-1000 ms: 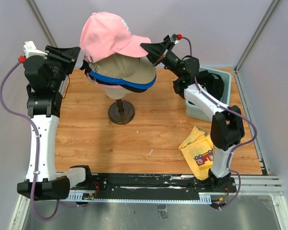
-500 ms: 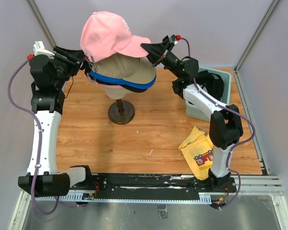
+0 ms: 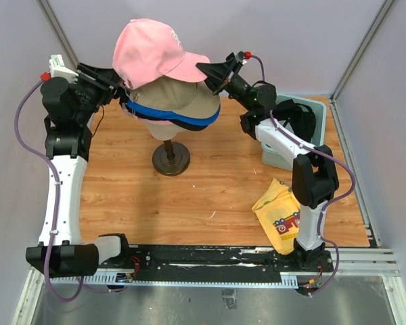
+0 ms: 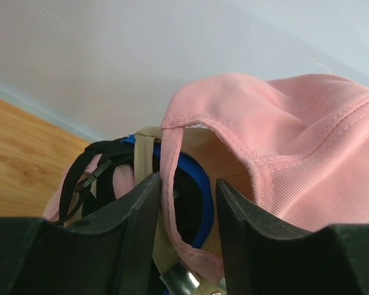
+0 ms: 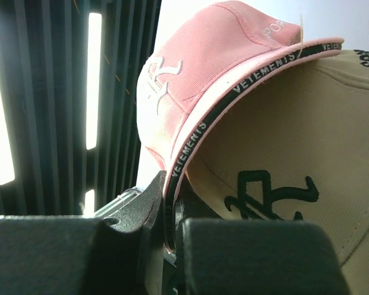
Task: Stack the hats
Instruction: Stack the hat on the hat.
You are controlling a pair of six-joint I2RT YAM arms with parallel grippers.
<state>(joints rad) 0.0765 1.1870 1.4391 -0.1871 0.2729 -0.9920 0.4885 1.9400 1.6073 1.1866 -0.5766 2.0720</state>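
Pink cap (image 3: pixel 152 51) tops the stack, a gripper at each end.
On the desk (image 3: pixel 122 183) a mannequin head (image 3: pixel 164 128) wears a tan cap and a blue cap beneath it. The right gripper (image 3: pixel 213 73) is pinched tight on the pink brim. The left gripper (image 3: pixel 120 81) stands half open, astride the rear edge.

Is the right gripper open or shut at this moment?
Shut. In the right wrist view the right gripper pinches the brim edge of the pink cap, and no gap shows beside the brim.
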